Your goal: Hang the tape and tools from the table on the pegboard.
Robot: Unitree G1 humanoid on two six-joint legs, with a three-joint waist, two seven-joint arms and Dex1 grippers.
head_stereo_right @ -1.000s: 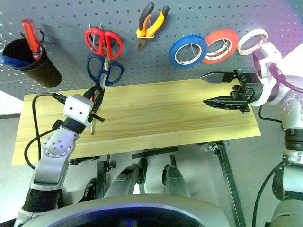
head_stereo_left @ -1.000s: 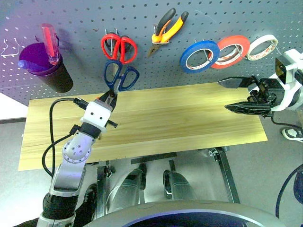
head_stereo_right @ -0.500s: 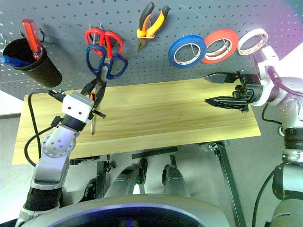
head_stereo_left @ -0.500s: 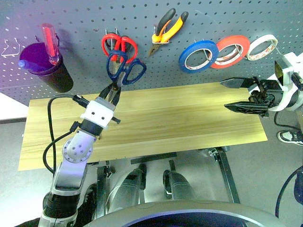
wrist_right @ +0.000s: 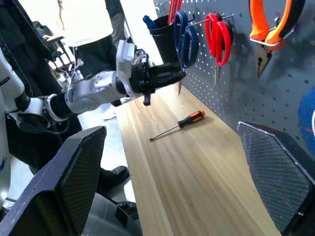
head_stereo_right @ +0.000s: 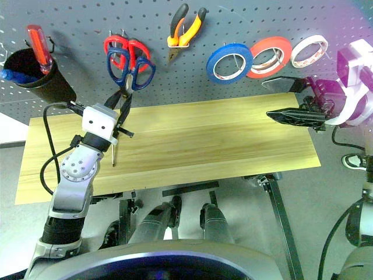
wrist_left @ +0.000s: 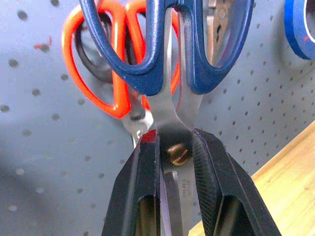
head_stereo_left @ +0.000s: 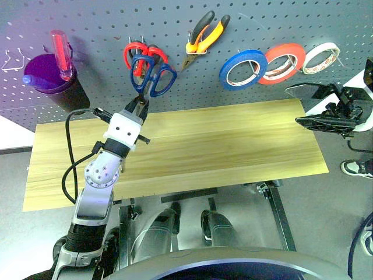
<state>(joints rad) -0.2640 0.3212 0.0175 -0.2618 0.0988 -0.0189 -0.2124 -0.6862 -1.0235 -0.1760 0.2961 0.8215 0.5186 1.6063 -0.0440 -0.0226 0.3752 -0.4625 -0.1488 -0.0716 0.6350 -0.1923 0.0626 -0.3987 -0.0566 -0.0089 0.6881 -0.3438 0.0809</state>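
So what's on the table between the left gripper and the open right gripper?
Just the small screwdriver, lying flat close to the left gripper; past it the table is bare up to the right gripper, per the right wrist view.

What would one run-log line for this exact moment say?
left gripper: shut on blue scissors, raised at pegboard | right gripper: open, holding nothing | small screwdriver: on table

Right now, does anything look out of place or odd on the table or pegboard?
One thing: a small red-and-black-handled screwdriver lies alone on the light wood table, unhung. The left gripper holds dark blue-handled scissors overlapping the red-handled scissors.
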